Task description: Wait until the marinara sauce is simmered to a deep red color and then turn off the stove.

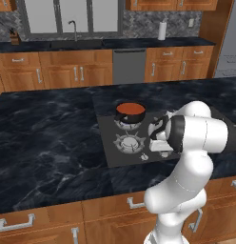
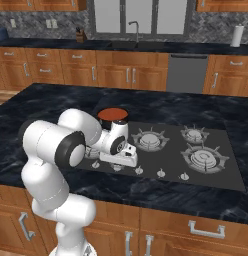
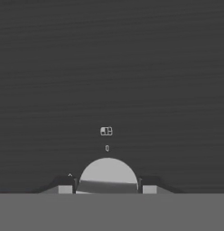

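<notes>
Marinara sauce (image 1: 130, 108) sitting on stove's (image 2: 216, 172) far left burner; stove lying in tabletop (image 1: 44, 138); knob (image 3: 108, 176) sitting between pincer (image 3: 108, 188) tips.

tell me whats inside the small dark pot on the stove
The pot holds smooth orange-red marinara sauce filling it across. Its flat surface hides anything beneath, and the pot covers its burner on the stove.

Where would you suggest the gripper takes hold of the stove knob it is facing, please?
Grip the round silver knob across its curved rim, coming straight down from above the stove; the fingertips already flank it.
</notes>
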